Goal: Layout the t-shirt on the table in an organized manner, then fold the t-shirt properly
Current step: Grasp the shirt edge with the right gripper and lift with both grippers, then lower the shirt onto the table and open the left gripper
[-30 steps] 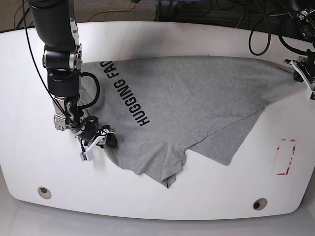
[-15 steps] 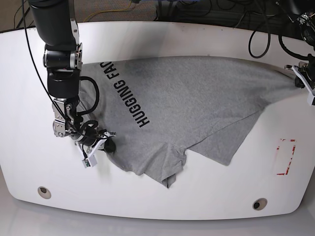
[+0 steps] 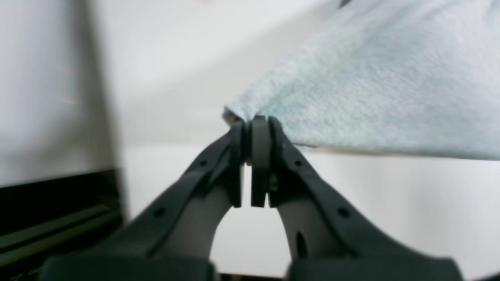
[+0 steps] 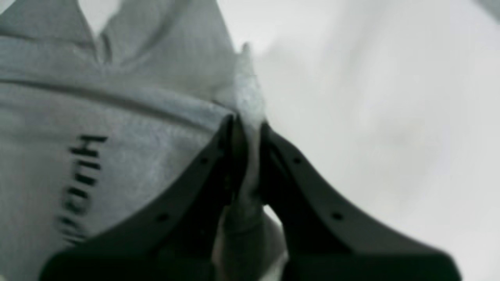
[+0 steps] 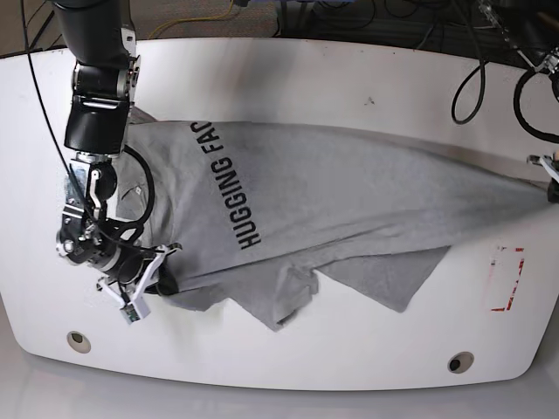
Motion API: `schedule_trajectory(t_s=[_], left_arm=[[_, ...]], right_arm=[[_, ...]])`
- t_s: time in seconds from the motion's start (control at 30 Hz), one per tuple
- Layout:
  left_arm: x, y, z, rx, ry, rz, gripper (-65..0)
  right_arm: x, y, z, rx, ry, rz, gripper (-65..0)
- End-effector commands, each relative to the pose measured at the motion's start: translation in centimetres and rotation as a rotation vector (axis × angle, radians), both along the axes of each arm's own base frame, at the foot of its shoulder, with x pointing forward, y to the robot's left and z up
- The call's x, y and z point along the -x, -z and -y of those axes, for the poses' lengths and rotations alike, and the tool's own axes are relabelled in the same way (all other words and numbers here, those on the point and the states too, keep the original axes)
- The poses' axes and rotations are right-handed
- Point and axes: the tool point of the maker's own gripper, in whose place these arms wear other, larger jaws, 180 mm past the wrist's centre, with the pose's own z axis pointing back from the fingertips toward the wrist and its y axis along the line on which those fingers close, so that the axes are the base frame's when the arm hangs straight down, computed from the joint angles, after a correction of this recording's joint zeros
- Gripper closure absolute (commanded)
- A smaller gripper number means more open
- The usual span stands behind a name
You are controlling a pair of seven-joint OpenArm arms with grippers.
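stretch phase: both corners pinned

right tool clenched on t-shirt edge at desk left; left tool clamps the far-right corner. pull apart evenly, lift up (lower flap's bunched), don't overtension.

We see black looping cables beyond the far edge, a thin yellow cord, what may be grey carpeted floor, blurred.
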Motion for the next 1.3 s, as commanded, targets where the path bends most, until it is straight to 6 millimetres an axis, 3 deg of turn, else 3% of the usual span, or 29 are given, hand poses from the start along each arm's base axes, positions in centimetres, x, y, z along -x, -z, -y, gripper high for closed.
schedule_trajectory(t_s=[0.0, 0.17, 0.43, 0.63, 0.67, 0.7, 0.97, 1.0, 1.1, 1.27], left_arm=[[-2.4, -3.3, 0.4, -0.022, 0.033, 0.094, -0.6], [-6.5, -8.8, 1.9, -0.059, 0.099, 0.232, -0.6], [-11.8, -20.1, 5.5, -0.103, 0.209, 0.49, -0.6], [-14.8, -29.0, 6.6, -0.072, 0.256, 0.637, -0.7], [-15.1, -29.8, 6.8, -0.065, 0.262, 0.651, -0.7], [-15.6, -31.4, 7.0, -0.04, 0.271, 0.676, -0.7], [-16.4, -41.7, 8.0, 0.061, 0.34, 0.886, -0.8], [-16.4, -42.7, 8.2, 0.072, 0.35, 0.906, -1.0], [-16.9, -45.2, 8.8, 0.098, 0.382, 0.934, -1.0], [-17.5, -45.5, 9.1, 0.121, 0.398, 0.918, -1.0]], right_arm=[[-1.7, -4.9, 0.9, 0.022, 0.008, 0.121, 0.0], [-3.0, -9.4, 2.9, 0.091, 0.028, 0.185, 0.0], [-6.4, -18.7, 5.4, 0.11, 0.073, 0.326, 0.0], [-8.8, -28.8, 7.1, 0.133, 0.097, 0.44, 0.0], [-8.9, -29.8, 7.2, 0.141, 0.097, 0.449, 0.0], [-9.1, -32.2, 7.4, 0.157, 0.099, 0.476, 0.0], [-8.2, -43.4, 8.8, 0.174, 0.134, 0.615, 0.0], [-7.9, -44.3, 9.0, 0.178, 0.137, 0.628, 0.0], [-8.0, -43.7, 9.5, 0.214, 0.14, 0.606, 0.0], [-7.2, -43.0, 11.9, 0.249, 0.185, 0.566, 0.0]])
